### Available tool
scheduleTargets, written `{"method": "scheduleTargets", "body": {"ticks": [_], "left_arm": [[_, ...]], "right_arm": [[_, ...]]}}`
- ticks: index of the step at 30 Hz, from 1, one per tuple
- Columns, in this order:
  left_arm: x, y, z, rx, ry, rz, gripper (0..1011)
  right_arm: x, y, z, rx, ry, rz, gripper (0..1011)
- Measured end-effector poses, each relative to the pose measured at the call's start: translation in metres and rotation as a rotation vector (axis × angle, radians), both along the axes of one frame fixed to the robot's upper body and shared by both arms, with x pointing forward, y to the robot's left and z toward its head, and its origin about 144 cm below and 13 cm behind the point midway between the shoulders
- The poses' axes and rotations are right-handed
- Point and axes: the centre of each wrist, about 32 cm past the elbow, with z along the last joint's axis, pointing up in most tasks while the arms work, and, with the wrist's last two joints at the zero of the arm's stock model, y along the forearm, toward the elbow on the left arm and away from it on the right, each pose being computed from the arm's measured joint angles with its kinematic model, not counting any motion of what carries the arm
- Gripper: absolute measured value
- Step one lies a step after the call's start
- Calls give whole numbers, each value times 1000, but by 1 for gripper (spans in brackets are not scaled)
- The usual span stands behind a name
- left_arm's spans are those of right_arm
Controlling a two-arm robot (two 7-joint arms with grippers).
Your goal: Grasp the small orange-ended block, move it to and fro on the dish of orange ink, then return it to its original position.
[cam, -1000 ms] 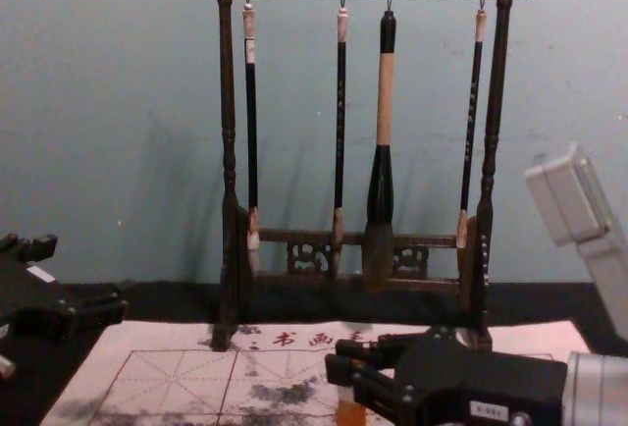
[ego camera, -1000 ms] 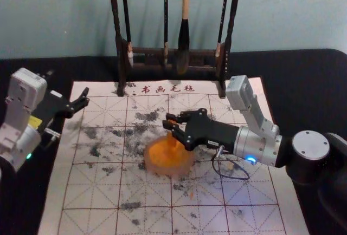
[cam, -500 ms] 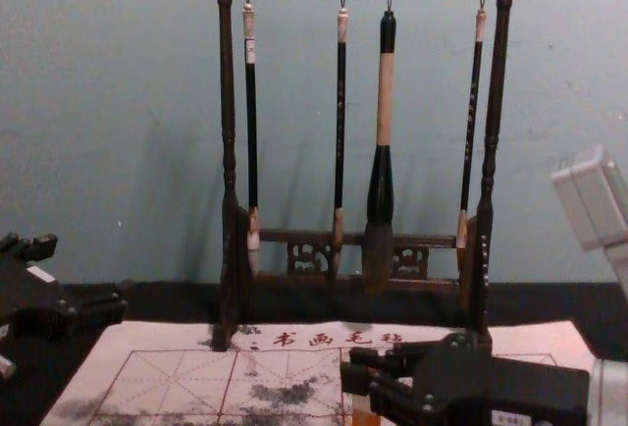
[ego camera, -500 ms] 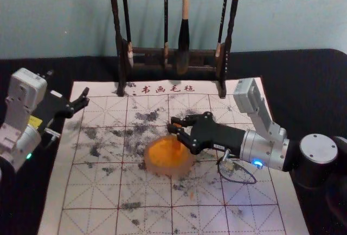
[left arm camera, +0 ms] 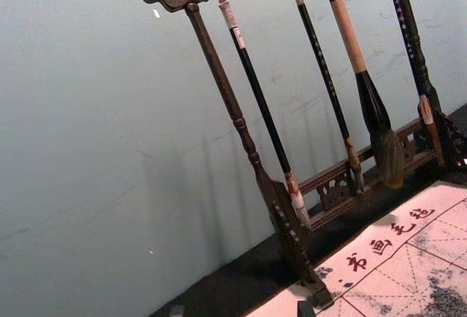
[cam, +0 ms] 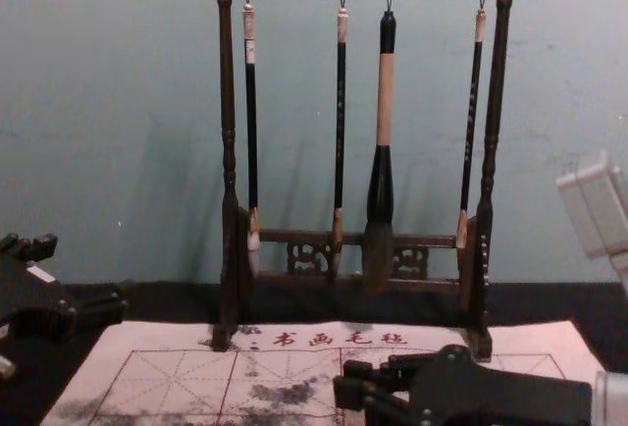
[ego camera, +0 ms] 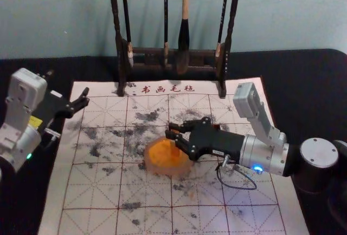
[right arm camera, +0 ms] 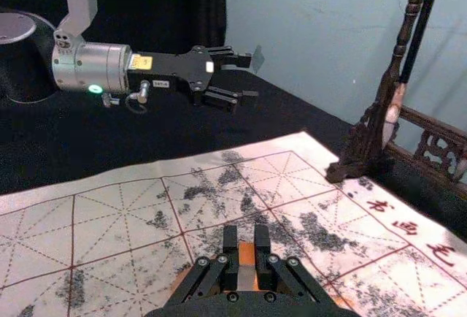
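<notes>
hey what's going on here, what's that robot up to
The robot's right gripper has a small orange-ended block pinched between its fingers, at the dish of orange ink on the gridded mat. Whether the block touches the ink is hard to tell. The left gripper is open and empty, off to the left side.

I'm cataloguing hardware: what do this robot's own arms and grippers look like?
The left gripper and right gripper are black, with slim, jointed fingers. Behind each comes a silver cylindrical wrist section carrying a pale grey, boxy housing. The left side has a yellow label and green light; the right, a blue light and looping dark cable.
</notes>
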Motion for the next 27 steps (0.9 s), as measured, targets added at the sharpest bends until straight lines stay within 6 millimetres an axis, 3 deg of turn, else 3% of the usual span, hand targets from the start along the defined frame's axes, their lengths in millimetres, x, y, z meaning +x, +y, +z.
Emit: {"method": "scheduleTargets", "body": {"ticks": [27], "left_arm": [[0,0,0,0,0,0,1001]], "right_arm": [[5,22,-2,17,16,23,136]]}}
